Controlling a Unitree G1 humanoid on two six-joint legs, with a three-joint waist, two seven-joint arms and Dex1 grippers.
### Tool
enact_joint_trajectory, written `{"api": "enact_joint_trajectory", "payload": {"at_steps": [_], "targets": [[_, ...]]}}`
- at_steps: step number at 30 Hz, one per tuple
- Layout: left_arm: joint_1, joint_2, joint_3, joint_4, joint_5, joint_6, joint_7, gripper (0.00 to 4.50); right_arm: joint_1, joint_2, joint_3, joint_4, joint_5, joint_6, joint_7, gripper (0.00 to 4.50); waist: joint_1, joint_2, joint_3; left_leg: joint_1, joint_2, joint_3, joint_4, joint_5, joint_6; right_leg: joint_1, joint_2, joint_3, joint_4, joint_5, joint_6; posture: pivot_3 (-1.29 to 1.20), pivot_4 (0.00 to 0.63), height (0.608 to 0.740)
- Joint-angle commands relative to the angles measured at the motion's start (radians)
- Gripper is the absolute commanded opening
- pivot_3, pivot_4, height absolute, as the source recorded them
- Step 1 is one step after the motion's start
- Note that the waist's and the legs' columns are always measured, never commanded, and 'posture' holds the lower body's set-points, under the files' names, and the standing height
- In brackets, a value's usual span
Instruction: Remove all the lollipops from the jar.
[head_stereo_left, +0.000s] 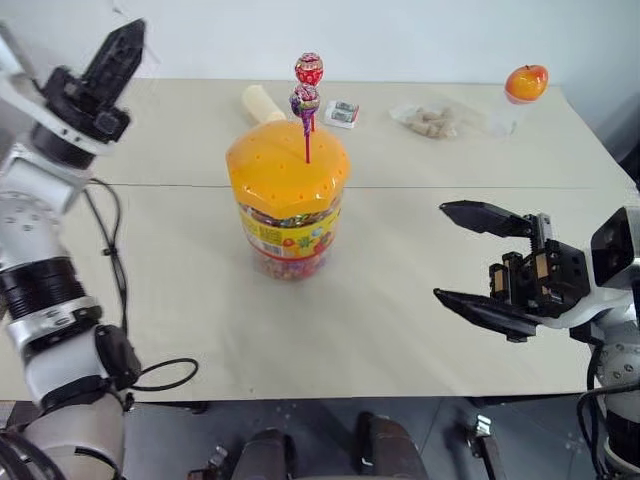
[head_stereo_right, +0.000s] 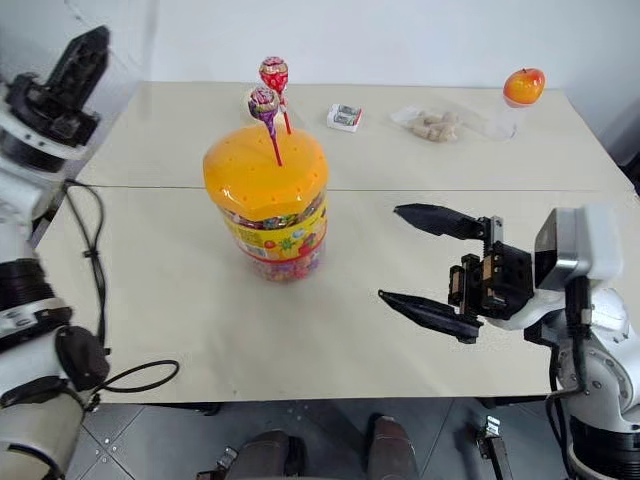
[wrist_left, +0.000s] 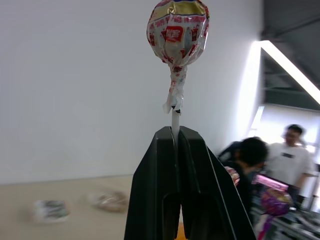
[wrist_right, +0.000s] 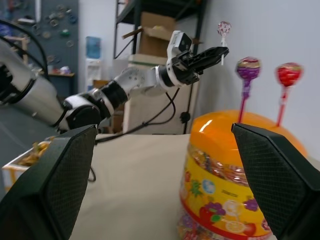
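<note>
Desk (head_stereo_left: 420, 280), beige, wide | jar (head_stereo_left: 288, 205), clear plastic tub, orange holed lid, centre | right tool (head_stereo_left: 470, 255) spread, empty, right of jar | left tool (wrist_left: 176, 131) pinching white-stick pink lollipop (wrist_left: 177, 25), raised far left | purple lollipop (head_stereo_left: 305, 100), red lollipop (head_stereo_left: 309, 68) upright in lid: light, brittle; take by stick.

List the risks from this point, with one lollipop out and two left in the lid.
1. The left gripper pinches the pink lollipop only by its thin white stick; it may slip or swing.
2. The purple lollipop and red lollipop stand close together; grabbing one may knock the other.
3. Pulling might tip the jar, which nothing holds.
</note>
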Motion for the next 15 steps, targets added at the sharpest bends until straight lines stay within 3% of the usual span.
{"api": "enact_joint_trajectory", "payload": {"at_steps": [1,4,7,11,14,15], "targets": [[0.186,0.125,0.0,-0.129,0.054,0.139,0.075,0.02,-0.02,-0.036,0.057,0.0,-0.079,-0.031,0.1,4.5,-0.001,0.0,0.0,0.0,0.0,0.0,0.0,0.0,0.0,0.0,0.0,0.0,0.0,0.0,0.0,0.0,0.15,0.74],[0.546,0.27,-0.032,-0.351,0.14,0.209,0.021,0.02,-0.021,-0.052,0.125,0.029,-0.145,-0.038,0.167,4.5,-0.004,-0.002,0.001,0.0,0.0,0.0,-0.001,-0.001,-0.001,-0.001,0.0,0.0,0.0,0.0,0.0,0.0,0.15,0.74],[0.774,0.222,0.075,-0.479,0.153,0.277,0.136,0.02,-0.003,-0.096,0.157,0.03,-0.162,0.008,0.196,4.5,0.007,-0.002,0.002,0.0,0.001,-0.001,0.0,-0.001,-0.001,-0.001,-0.001,0.001,0.0,0.0,0.0,0.0,0.15,0.74],[0.964,0.18,0.092,-0.565,0.219,0.258,0.173,0.02,0.003,-0.096,0.16,0.033,-0.171,0.004,0.199,4.5,0.024,-0.002,0.002,-0.001,0.001,-0.008,0.002,-0.001,-0.001,0.0,0.0,0.001,-0.002,0.0,-0.001,0.0,0.15,0.74],[1.009,0.149,0.082,-0.58,0.222,0.254,0.173,0.02,0.007,-0.088,0.159,0.044,-0.177,-0.005,0.204,4.5,0.029,-0.002,0.002,-0.001,0.001,-0.007,0.002,-0.001,-0.001,0.0,-0.001,0.002,-0.002,0.0,-0.001,0.0,0.15,0.74],[1.016,0.147,0.071,-0.579,0.24,0.243,0.176,0.24,0.008,-0.083,0.155,0.046,-0.173,-0.006,0.202,4.5,0.029,-0.002,0.002,-0.001,0.001,-0.007,0.002,-0.001,-0.001,0.0,-0.001,0.002,-0.002,0.0,-0.002,0.0,0.15,0.74]]}}
